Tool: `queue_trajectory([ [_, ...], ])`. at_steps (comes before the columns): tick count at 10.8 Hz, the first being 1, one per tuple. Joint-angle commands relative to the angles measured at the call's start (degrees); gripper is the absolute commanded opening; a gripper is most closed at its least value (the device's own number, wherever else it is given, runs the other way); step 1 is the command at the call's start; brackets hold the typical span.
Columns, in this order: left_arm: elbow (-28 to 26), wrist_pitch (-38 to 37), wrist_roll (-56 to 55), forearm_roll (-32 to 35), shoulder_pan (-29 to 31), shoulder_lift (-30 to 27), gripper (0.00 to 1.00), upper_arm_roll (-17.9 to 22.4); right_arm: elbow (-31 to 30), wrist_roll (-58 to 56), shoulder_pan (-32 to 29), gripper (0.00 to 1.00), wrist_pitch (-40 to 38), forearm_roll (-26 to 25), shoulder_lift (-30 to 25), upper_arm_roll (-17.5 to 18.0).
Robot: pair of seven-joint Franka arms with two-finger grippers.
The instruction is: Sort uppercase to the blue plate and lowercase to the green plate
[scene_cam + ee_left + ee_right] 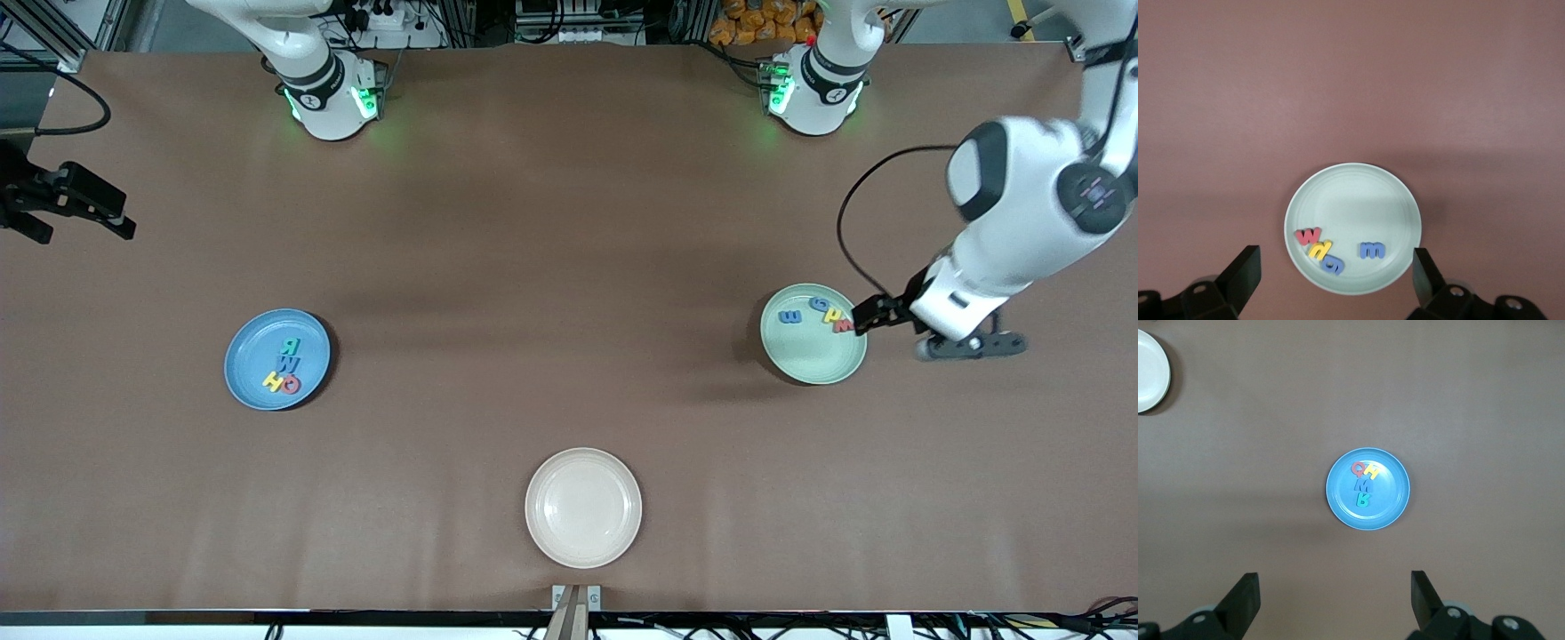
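Observation:
The blue plate [253,391] [1388,507] holds the uppercase letters: teal R [290,346], blue W [287,363], yellow H [273,380] and red Q [291,384]. On the green plate [813,360] [1351,200] lie the lowercase letters: red m [1307,236], yellow h [1319,248], blue g [1333,265] and a blue m. My left gripper [864,317] [1335,259] hangs open and empty over that plate's rim, by the red m. High over the table's edge at the right arm's end, my right gripper [80,229] [1333,582] is open and empty.
A cream plate [583,507] [1148,370] with nothing on it sits near the front edge, midway between the two coloured plates. Brown table surface lies bare around all three plates.

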Motion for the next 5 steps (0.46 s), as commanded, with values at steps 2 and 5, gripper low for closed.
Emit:
queue_trajectory([
  [2, 10.1, -12.1, -0.6, -0.6, 1.6, -3.7, 1.0, 0.0, 0.5, -0.3, -0.7, 1.0, 1.0, -0.2, 0.2, 0.6],
  [5, 11.7, -13.1, -0.3, -0.3, 3.6, -7.4, 1.0, 0.1, 0.4, -0.4, -0.5, 1.0, 1.1, -0.1, 0.4, 0.7],
])
